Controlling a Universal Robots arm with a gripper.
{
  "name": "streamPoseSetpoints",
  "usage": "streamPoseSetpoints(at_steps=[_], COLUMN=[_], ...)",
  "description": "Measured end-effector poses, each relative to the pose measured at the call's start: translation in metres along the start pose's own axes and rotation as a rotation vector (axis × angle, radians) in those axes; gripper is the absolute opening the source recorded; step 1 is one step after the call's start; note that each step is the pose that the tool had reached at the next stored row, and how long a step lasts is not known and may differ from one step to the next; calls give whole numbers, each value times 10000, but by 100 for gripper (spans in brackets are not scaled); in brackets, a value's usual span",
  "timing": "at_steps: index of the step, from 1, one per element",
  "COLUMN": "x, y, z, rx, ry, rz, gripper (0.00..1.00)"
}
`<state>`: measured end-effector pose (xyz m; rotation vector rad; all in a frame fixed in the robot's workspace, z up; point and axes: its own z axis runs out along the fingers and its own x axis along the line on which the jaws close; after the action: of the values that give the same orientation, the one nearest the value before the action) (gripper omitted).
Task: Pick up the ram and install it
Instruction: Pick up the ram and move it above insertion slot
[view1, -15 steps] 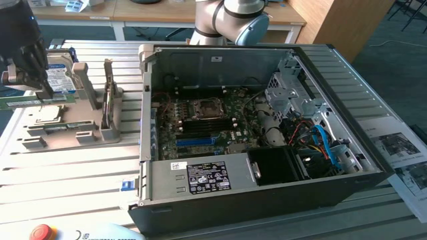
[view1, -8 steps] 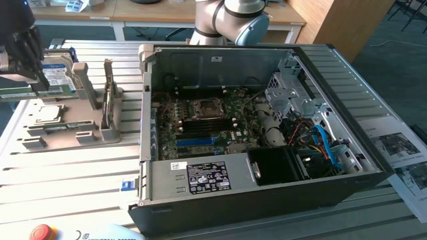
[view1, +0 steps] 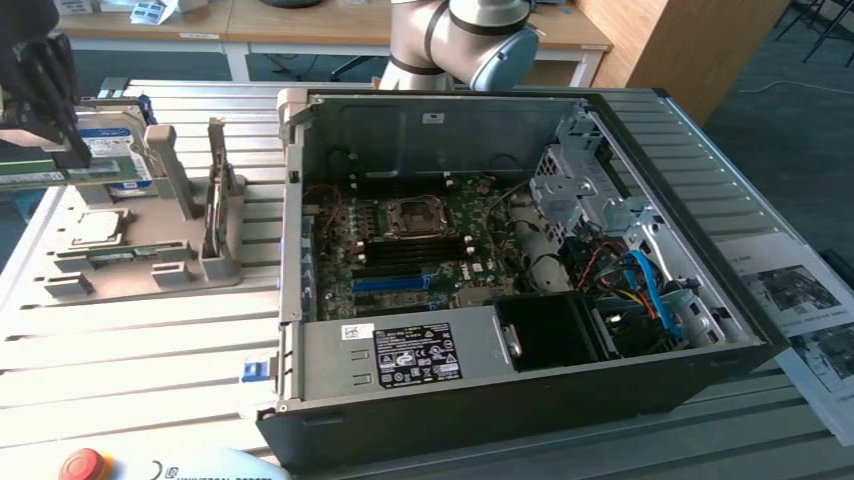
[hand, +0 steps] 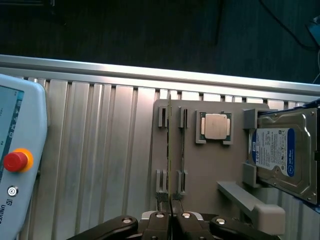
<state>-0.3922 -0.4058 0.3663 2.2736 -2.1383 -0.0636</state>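
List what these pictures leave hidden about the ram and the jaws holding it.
- Label on the ram: wrist view, the stick is edge-on, a thin line.
- One end of it: exterior view, cut off by the picture's left edge.
- Where the jaws pinch it: exterior view, lost against the dark gripper.
- Blue motherboard slots: exterior view, too small to tell which are free.

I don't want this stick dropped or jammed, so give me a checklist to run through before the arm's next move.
1. Gripper shut on the ram: ok.
2. Ram lifted above the grey holder: ok.
3. Computer case open, motherboard exposed: ok.
4. Blue slots with latches open: cannot tell.
5. Processor and hard drive seated in the holder: ok.
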Motion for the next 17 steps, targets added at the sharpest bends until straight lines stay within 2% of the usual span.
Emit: streamPoseSetpoints(at_steps=[12,17], x=[-1,-1], y=[3,3], z=[-88,-95], rx=[1,2], ry=[-2,0], rz=[182,197], gripper=[12,12])
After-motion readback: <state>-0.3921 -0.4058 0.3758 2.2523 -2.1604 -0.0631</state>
